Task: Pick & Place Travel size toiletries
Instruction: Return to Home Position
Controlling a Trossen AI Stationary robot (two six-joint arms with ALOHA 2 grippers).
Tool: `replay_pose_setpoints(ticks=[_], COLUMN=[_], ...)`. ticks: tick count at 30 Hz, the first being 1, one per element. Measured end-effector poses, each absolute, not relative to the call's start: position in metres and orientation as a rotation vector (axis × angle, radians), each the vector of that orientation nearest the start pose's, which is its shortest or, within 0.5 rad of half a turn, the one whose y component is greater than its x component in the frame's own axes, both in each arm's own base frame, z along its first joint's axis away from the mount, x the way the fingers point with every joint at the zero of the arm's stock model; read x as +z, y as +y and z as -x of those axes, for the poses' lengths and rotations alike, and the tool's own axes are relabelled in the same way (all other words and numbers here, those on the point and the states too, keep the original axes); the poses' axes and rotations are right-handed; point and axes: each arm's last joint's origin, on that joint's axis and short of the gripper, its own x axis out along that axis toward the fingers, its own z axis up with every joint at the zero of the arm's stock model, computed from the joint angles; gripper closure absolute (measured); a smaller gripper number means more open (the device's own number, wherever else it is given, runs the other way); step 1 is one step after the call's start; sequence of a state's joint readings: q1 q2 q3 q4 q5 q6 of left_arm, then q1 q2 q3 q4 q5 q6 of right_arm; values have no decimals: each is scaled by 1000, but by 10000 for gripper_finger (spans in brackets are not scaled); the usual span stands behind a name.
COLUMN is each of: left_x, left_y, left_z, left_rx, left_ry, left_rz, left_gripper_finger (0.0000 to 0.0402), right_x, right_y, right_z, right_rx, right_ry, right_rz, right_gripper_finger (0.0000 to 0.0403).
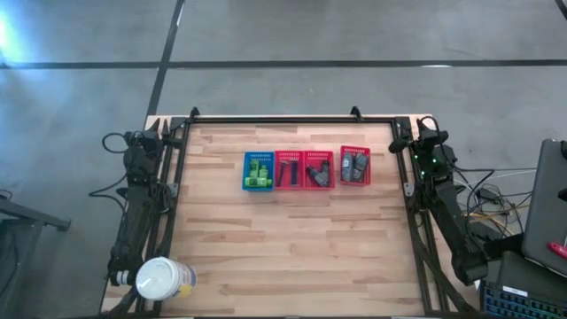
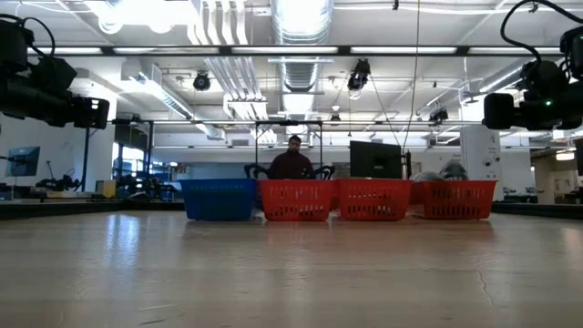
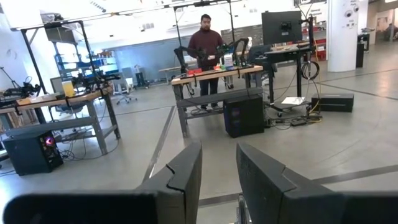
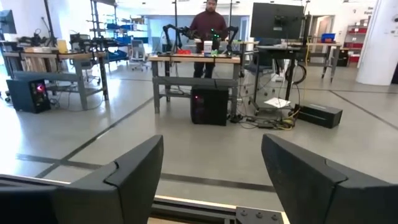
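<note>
Now left tool (image 3: 217,149) narrowly apart, right tool (image 4: 211,142) wide apart, both beside table (image 1: 292,257) edges

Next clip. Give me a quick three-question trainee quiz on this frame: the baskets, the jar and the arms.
1. Multiple choice: the green bottles lie in A) the blue basket, B) a red basket, C) the right gripper.
2. True or false: the white jar stands in the row of baskets.
3. Fill in: the left gripper and the right gripper sit off the sides of the table, fingers ___, holding nothing.
Key: 1 A; 2 false, it stands at the table's corner by the left arm; 3 open.
</note>
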State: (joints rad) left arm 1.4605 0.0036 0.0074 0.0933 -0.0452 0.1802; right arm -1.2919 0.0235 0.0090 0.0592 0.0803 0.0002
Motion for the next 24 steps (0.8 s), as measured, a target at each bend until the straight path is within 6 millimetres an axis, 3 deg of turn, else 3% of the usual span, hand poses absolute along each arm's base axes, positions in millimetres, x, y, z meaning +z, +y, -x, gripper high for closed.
replay_pose_setpoints(ticks=[24], left_x=[175], left_y=[97], left_z=[-9], left_rx=[1509], left_ry=[55], left_rz=[-214], left_gripper_finger=[296], right_x=[171], right_y=[-95], right_z=[-25], right_rx=[-1371], right_ry=[-41], right_rz=[29], right_gripper_finger=[182])
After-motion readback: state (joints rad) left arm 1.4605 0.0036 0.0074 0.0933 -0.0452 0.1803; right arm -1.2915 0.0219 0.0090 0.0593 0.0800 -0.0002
